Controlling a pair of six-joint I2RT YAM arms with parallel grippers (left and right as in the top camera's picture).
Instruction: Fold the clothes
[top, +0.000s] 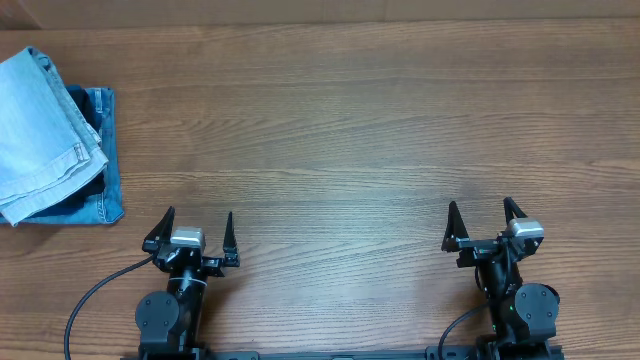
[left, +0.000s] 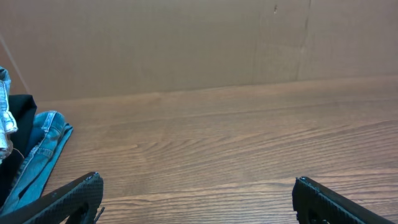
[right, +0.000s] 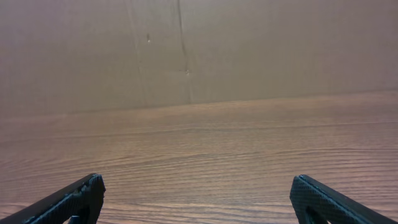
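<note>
Two robot arms wait at the near edge of a wooden table. The left gripper and the right gripper both have their jaws spread wide and hold nothing. The light denim shorts lie folded at the table's far left, stacked on a darker blue denim piece, well apart from both grippers. A black garment shows in the pile.

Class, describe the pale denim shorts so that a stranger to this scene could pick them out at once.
Start at the wooden table and go to its far left side, where a small stack of clothes lies. The shorts are the top layer. Their washed, very pale blue sets them apart from the darker denim beneath.
</note>
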